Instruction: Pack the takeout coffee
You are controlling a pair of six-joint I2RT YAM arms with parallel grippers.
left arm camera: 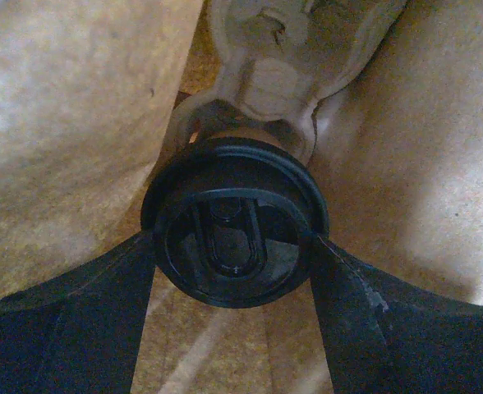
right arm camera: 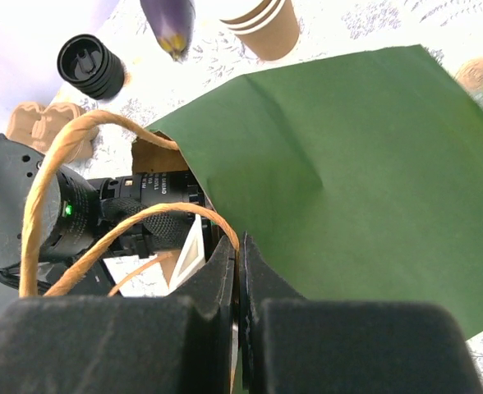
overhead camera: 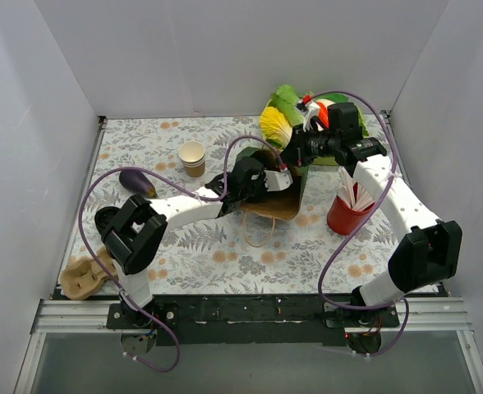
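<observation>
The takeout coffee (left arm camera: pixel 235 222) shows in the left wrist view as a round black lid on a tan cup, inside the paper bag (left arm camera: pixel 77 107). It rests against a moulded pulp carrier (left arm camera: pixel 266 74). My left gripper (left arm camera: pixel 235 246) is shut on the lid, one finger touching each side of the rim. From above, the left gripper (overhead camera: pixel 260 180) reaches into the bag (overhead camera: pixel 281 203), which lies open at the table's middle and hides the cup. My right gripper (right arm camera: pixel 240 254) is shut on the edge of the green-sided bag (right arm camera: pixel 332 164) by its twine handle (right arm camera: pixel 61 164), and shows from above too (overhead camera: pixel 295 158).
A stack of lidless tan cups (overhead camera: pixel 192 158), an eggplant (overhead camera: pixel 137 182), a stack of black lids (overhead camera: pixel 106 220) and a pulp carrier (overhead camera: pixel 81 277) lie on the left. A red cup of white straws (overhead camera: pixel 348 212) stands right of the bag. Green and yellow items (overhead camera: pixel 281 115) sit at the back.
</observation>
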